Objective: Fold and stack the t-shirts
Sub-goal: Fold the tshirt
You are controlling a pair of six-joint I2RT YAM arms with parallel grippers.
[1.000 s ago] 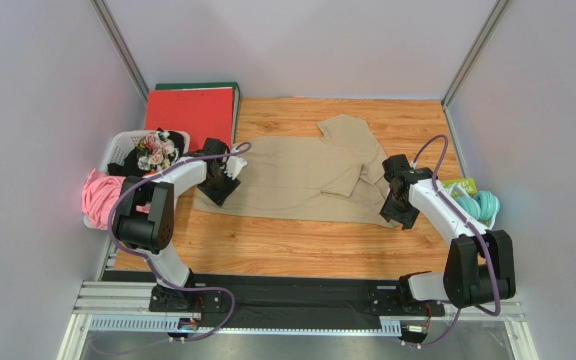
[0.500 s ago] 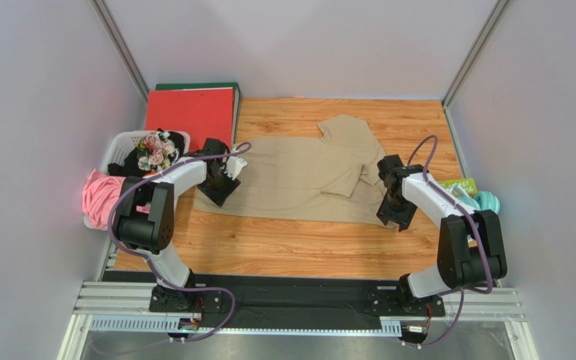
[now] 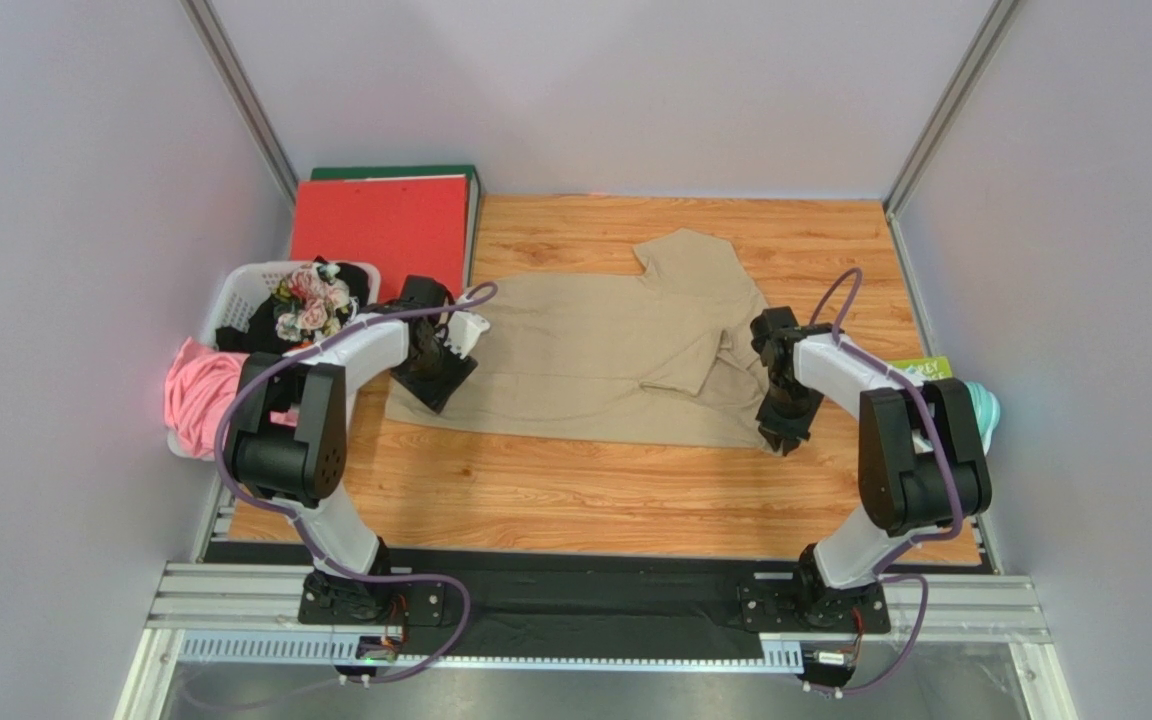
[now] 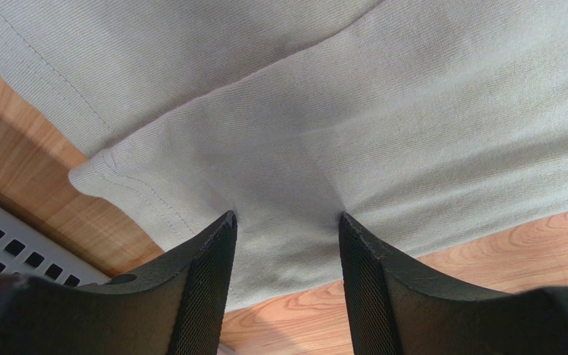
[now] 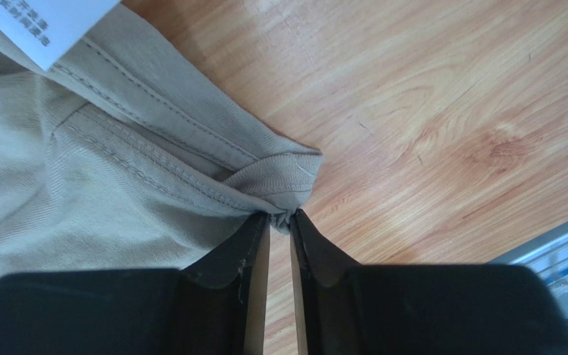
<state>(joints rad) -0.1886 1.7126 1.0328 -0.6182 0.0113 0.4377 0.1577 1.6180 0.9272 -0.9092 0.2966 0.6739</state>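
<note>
Right claw pinching t-shirt corner, left claw spread apart, long axis left-right

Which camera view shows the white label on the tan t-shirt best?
The right wrist view: the label sits at its top left corner, print visible, on a seam of the t-shirt. The top external view shows the whole shirt, label indiscernible; the left wrist view shows only plain cloth.

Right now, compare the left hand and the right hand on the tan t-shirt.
The left hand stands part open, pressed onto flat t-shirt cloth; the right hand is pinched shut on a bunched hem corner. The left hand sits at the shirt's left edge, the right hand at its near right corner. Both touch one shirt.
</note>
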